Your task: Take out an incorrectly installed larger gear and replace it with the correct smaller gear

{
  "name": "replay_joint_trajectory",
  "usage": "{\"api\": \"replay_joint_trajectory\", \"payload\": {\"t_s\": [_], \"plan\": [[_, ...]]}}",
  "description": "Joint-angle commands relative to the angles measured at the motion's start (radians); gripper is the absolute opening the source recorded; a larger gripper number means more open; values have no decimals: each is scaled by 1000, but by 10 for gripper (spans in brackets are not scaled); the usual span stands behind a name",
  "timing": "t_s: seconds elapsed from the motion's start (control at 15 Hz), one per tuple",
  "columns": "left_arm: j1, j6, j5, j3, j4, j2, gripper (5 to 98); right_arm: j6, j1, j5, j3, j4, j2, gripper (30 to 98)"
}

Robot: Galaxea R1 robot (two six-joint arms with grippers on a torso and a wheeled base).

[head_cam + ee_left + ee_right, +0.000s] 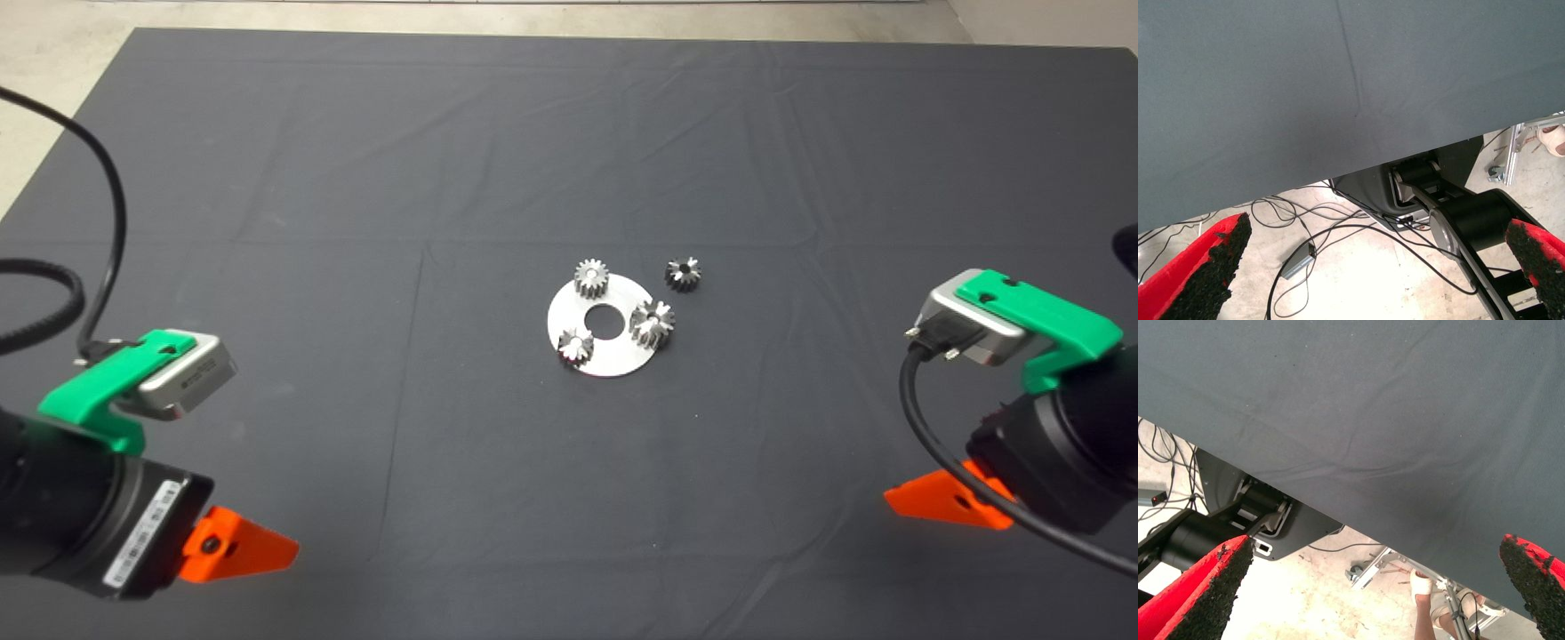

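A round steel plate [613, 357] with a centre hole lies mid-mat. Three gears sit on it. The larger gear [652, 322] is on its right side, wider than the two small ones at the top left [590, 278] and the lower left [575, 345]. The smaller gear [683, 273] lies loose on the mat just beyond the plate's upper right edge. My left gripper [258, 551] waits at the lower left, open and empty; in its wrist view [1378, 230] the fingers stand wide apart. My right gripper [920, 502] waits at the lower right, open and empty, fingers apart in its wrist view [1378, 543].
The dark mat [356, 222] covers the table, with pale floor beyond its far edge. The wrist views show the mat's edge, the robot's base [1458, 213], cables on the floor [1305, 233] and a person's foot [1423, 585].
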Motion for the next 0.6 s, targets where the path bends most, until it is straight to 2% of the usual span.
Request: {"api": "replay_joint_trajectory", "payload": {"t_s": [0.0,0.07,0.27,0.4,0.53], "plan": [[-13,2,5,13,-14,-5,981,-6,18,2,-3,24,7,977],[-14,2,5,13,-14,-5,981,-8,15,2,-3,23,10,977],[-14,2,5,11,-14,-5,981,-101,-13,0,-36,-17,13,977],[-14,2,6,10,-14,-7,981,-179,-130,2,-148,-105,21,977],[-14,2,8,10,-14,-7,981,-278,-202,0,-248,-166,75,977]]}}
